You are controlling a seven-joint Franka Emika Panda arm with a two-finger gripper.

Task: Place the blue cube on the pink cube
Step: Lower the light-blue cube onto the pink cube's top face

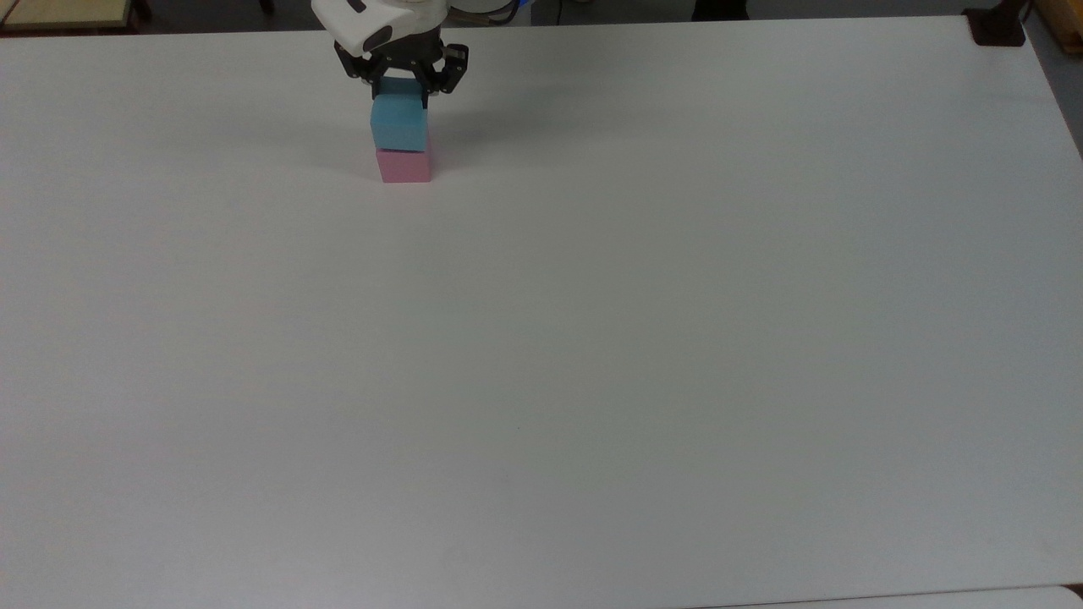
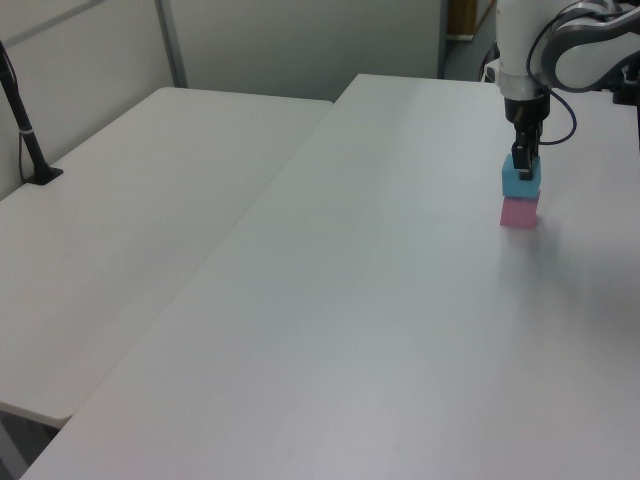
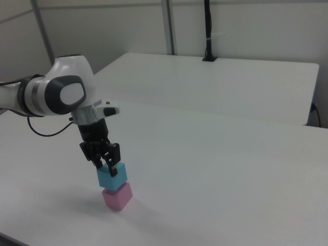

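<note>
You're sitting at the release step: the blue cube is resting on the pink cube, left of centre in the top view. The gripper is gripping it, fingers closed on its sides. Next you're opening and lifting straight up. Nothing else on the surface is blocking you.

white table — second table beside | black post

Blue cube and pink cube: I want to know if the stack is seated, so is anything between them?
Nothing: in the right view the blue cube sits directly on the pink cube, faces touching, with the gripper on the blue cube.
</note>
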